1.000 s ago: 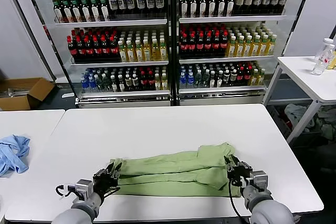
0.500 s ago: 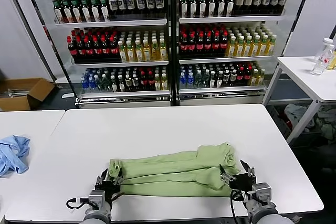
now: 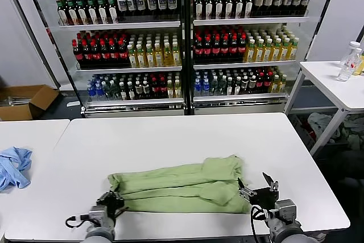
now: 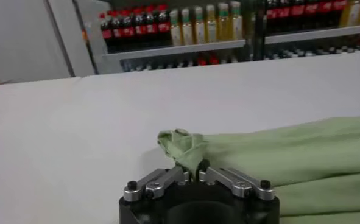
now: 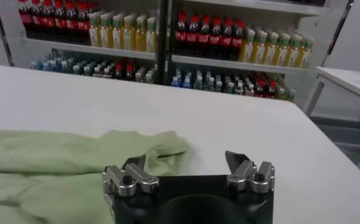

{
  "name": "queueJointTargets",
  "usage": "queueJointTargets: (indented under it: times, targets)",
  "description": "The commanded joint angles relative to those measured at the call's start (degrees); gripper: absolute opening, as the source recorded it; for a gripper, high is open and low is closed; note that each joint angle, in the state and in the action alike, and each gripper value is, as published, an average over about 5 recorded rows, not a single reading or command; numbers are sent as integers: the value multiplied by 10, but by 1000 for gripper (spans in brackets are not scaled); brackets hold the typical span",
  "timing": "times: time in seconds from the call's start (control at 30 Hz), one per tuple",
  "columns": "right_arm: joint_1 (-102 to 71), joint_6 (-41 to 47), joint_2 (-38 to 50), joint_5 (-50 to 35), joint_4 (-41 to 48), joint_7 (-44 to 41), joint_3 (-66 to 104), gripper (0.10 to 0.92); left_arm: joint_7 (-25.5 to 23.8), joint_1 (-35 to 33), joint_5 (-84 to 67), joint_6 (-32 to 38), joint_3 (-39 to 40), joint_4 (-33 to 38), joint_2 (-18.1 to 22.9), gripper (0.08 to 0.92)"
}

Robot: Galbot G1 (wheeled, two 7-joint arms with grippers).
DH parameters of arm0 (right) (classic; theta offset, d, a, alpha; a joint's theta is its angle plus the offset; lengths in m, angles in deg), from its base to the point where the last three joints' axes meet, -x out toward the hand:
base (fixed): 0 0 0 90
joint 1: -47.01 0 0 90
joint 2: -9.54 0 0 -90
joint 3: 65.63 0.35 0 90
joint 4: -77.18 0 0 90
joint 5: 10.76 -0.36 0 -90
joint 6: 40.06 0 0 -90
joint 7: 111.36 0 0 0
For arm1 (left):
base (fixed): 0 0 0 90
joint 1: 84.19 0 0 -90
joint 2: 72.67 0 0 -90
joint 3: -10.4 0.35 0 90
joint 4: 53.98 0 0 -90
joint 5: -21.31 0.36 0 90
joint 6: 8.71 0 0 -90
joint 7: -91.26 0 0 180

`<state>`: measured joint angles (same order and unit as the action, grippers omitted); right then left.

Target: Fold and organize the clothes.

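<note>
The light green polo shirt [image 3: 179, 183] lies folded into a long band across the front of the white table [image 3: 170, 135]. My left gripper [image 3: 111, 200] is at the band's left end, shut on a bunched corner of the shirt [image 4: 186, 149]. My right gripper [image 3: 257, 189] is at the band's right end, open and empty, with the fabric edge [image 5: 161, 146] just ahead of its left finger. The collar, buttons and print are hidden inside the fold.
A light blue garment [image 3: 14, 166] lies on the neighbouring table at the left. Drink shelves [image 3: 182, 38] stand behind the table. A second white table [image 3: 335, 81] with bottles is at the right. A cardboard box [image 3: 25, 101] sits on the floor at the left.
Both grippers have drawn back toward the table's front edge. The right gripper has let go of the shirt and opened. The shirt's left end has shifted left and forward with the left gripper.
</note>
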<state>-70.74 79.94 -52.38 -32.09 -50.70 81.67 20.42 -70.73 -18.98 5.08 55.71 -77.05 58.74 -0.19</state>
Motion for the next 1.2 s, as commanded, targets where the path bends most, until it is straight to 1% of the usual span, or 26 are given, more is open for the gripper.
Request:
queueJointTargets:
  times: [0.03,0.07,0.13,0.2,0.23,0.3,0.37,0.43,0.5,0.63,0.73,0.83,0.93,1.03,1.1,1.2]
  targets:
    - [1,-3,4,0,-6,-1,2,823,-7,1,-123,22,-216,42,-144,117]
    - [1,-3,4,0,-6,-1,1,823,-7,2,-148,22,-234,54,-152,118]
    - [2,-4,4,1,-5,-2,0,823,-5,2,-210,18,-254,84,-158,119]
    - [2,-5,4,1,-3,-2,-2,823,-4,1,-300,12,-258,129,-149,119]
    - [1,-6,4,2,-2,-2,-2,823,-4,0,-351,8,-252,153,-139,119]
    - [0,-7,4,3,-1,-2,-3,823,-4,-3,-449,-2,-221,197,-102,119]
    - [-1,-8,4,3,-1,-3,-4,823,-6,-7,-511,-10,-165,226,-56,119]
    - [-2,-8,4,4,-2,-3,-5,823,-7,-9,-529,-13,-97,239,-13,119]
    - [-3,-8,4,6,-3,-3,-6,823,-8,-6,-529,-12,-34,239,18,119]
    - [-3,-10,3,8,-5,-5,-6,823,-10,13,-504,-4,62,214,57,119]
    - [-3,-12,2,8,-6,-6,-6,823,-12,40,-463,5,101,171,77,119]
    - [-4,-13,3,9,-6,-7,-6,823,-12,63,-378,6,134,118,91,119]
    - [-1,-15,7,8,-5,-9,-6,823,-16,77,-280,6,169,73,95,119]
    - [5,-16,10,6,1,-9,-6,823,-31,87,-185,15,193,40,94,123]
    - [9,-17,13,5,4,-9,-6,823,-45,93,-96,37,199,27,91,145]
    - [11,-18,18,3,4,-10,-6,823,-60,94,-22,57,199,44,89,218]
